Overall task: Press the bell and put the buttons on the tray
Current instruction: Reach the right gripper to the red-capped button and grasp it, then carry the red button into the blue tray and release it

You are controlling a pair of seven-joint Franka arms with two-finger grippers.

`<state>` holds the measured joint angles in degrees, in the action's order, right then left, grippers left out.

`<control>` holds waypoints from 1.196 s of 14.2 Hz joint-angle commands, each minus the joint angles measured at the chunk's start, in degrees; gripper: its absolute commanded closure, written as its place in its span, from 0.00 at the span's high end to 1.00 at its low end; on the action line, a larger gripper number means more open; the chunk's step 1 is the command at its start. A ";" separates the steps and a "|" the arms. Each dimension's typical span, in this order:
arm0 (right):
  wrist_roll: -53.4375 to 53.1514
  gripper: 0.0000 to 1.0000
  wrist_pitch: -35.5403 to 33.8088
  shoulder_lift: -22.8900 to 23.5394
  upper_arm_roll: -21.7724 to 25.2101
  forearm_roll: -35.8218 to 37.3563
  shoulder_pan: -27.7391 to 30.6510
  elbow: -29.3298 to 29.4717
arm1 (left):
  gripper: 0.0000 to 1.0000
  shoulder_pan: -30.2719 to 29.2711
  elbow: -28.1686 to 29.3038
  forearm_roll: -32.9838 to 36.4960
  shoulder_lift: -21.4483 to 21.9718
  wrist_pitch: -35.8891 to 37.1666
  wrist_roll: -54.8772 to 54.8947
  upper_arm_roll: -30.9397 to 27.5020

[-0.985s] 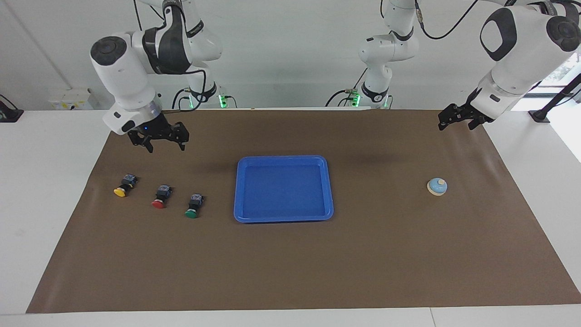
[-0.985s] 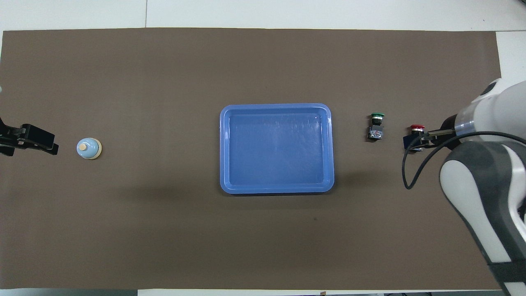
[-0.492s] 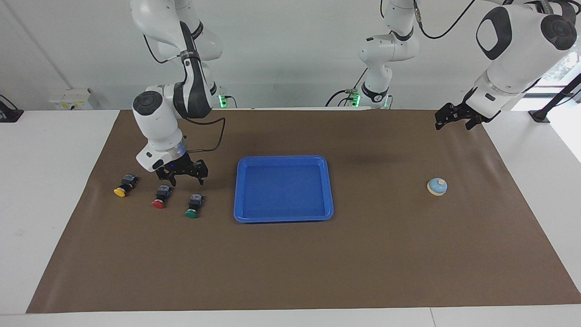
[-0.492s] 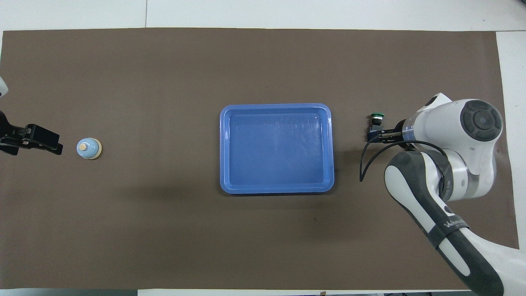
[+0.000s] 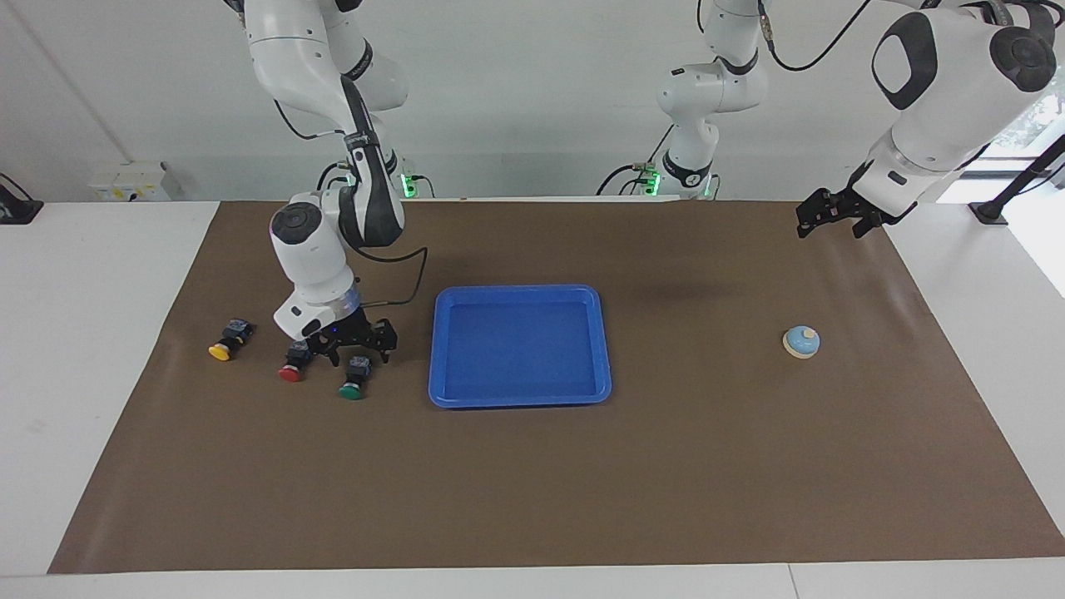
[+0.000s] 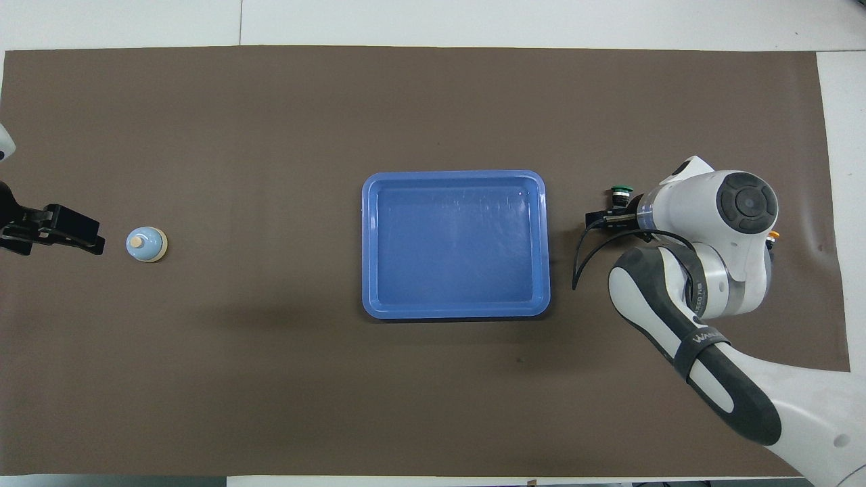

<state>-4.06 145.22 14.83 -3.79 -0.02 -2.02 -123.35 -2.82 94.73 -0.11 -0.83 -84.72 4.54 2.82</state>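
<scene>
A white desk (image 5: 100, 349) is carrying a wide brown mat (image 5: 532, 482) that is covering most of its top, leaving white strips showing around the mat's edges. A plain pale wall (image 5: 532, 100) is rising along the desk's edge. A small white box (image 5: 129, 180) is sitting against the wall. Daylight is coming through a window (image 5: 1032, 125) beside the wall.

Glossy plastic tray (image 5: 520, 399) on a matt brown mat (image 5: 532, 482).
</scene>
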 commanded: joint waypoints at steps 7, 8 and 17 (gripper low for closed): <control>-2.00 0.00 -6.94 2.75 -0.34 0.63 0.61 5.39 | 1.00 0.79 0.81 -0.33 1.71 0.44 -0.32 -0.62; -1.92 0.00 -8.80 2.66 -0.34 0.46 0.61 6.45 | 1.00 0.62 1.25 -0.33 2.06 -0.87 -0.41 -0.54; -12.43 0.00 -21.30 2.75 -0.60 -0.34 -12.28 17.44 | 1.00 0.88 1.34 -0.33 1.80 -4.40 -0.32 -0.54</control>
<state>-10.81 124.82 17.08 -4.42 -0.21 -9.35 -107.27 -2.59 94.80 -0.11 -0.16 -88.04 4.54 2.81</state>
